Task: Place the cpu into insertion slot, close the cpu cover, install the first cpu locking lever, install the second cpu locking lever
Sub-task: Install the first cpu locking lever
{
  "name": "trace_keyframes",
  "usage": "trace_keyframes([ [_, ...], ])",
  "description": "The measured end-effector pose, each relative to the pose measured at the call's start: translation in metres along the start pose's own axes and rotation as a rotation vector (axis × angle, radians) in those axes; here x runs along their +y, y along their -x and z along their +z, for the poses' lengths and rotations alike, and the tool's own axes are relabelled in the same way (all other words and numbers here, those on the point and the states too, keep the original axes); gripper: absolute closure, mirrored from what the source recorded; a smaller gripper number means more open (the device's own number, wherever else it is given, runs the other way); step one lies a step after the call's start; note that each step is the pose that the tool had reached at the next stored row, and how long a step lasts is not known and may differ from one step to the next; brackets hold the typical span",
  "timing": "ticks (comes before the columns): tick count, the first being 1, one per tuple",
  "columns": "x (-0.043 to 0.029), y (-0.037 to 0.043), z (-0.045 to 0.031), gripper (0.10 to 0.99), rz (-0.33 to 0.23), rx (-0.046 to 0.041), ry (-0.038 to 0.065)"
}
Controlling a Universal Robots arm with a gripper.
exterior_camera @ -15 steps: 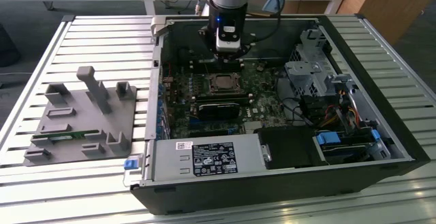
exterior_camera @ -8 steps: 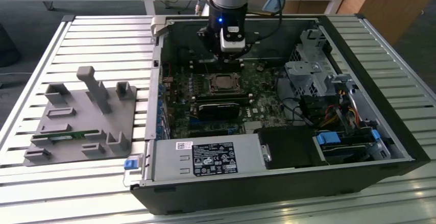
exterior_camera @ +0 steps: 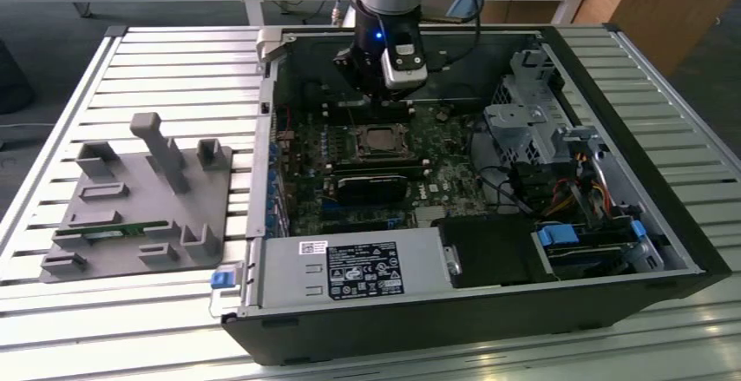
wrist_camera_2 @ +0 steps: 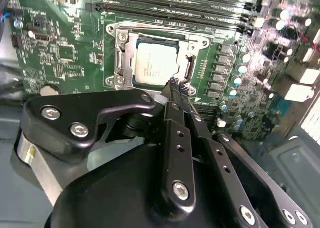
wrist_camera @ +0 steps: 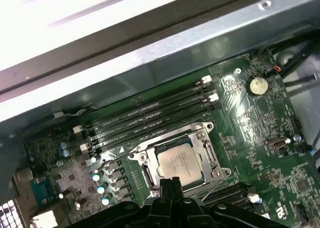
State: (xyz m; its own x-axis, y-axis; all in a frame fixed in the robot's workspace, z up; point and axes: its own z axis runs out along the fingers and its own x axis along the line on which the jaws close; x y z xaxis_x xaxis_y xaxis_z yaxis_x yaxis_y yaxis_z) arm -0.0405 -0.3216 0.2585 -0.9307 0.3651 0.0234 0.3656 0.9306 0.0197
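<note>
The cpu point(wrist_camera_2: 151, 64) point(wrist_camera: 180, 161), a small square chip with a dull silver top, lies flat in the insertion slot point(exterior_camera: 377, 141) on the green motherboard. The silvery cpu cover point(wrist_camera_2: 121, 58) point(wrist_camera: 207, 144) lies down around it as a frame. A thin wire locking lever point(wrist_camera: 114, 156) runs out from one side of the socket and another point(wrist_camera: 216, 184) along the opposite side; whether they are latched I cannot tell. My gripper point(wrist_camera_2: 173, 83) point(wrist_camera: 170, 182) point(exterior_camera: 373, 110) hangs just above the socket's edge, its black fingers point(wrist_camera_2: 176, 138) pressed together and shut on nothing.
Long black memory slots point(wrist_camera: 150, 113) lie beside the socket, and a black graphics card point(exterior_camera: 370, 183) sits on its other side. The open case wall point(exterior_camera: 269, 95) and drive cage point(exterior_camera: 527, 112) close in the board. A grey fixture plate point(exterior_camera: 139, 199) stands at the exterior view's left.
</note>
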Motion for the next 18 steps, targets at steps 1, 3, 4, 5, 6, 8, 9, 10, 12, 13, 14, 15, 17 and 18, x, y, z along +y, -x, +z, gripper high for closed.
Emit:
trace_keyframes([
  [1, 0.0000, 0.0000, 0.0001, 0.980, -0.014, -0.0001, 0.000],
  [3, 0.0000, 0.0000, 0.0001, 0.980, -0.037, 0.0000, -0.001],
  [4, 0.0000, 0.0000, 0.0002, 0.980, -0.045, 0.0000, -0.001],
  [5, 0.0000, 0.0000, 0.0002, 0.980, -0.054, 0.0001, -0.001],
  [6, 0.0000, 0.0000, 0.0002, 0.980, -0.062, 0.0001, -0.001],
  [8, 0.0000, 0.0000, 0.0003, 0.980, -0.078, 0.0002, -0.001],
  [9, 0.0000, 0.0000, 0.0003, 0.980, -0.088, 0.0002, -0.001],
  [10, 0.0000, 0.0000, 0.0004, 0.980, -0.099, 0.0002, -0.001],
  [12, 0.0000, -0.0001, 0.0007, 0.980, -0.131, 0.0009, -0.002],
  [13, 0.0000, -0.0001, 0.0008, 0.980, -0.149, 0.0012, -0.002],
  [14, 0.0000, 0.0000, 0.0009, 0.980, -0.166, 0.0012, -0.002],
  [15, 0.0000, 0.0000, 0.0011, 0.980, -0.186, 0.0014, -0.003],
  [17, 0.0000, 0.0000, 0.0014, 0.980, -0.221, 0.0010, -0.003],
  [18, 0.0000, 0.0000, 0.0015, 0.980, -0.234, -0.0004, -0.003],
])
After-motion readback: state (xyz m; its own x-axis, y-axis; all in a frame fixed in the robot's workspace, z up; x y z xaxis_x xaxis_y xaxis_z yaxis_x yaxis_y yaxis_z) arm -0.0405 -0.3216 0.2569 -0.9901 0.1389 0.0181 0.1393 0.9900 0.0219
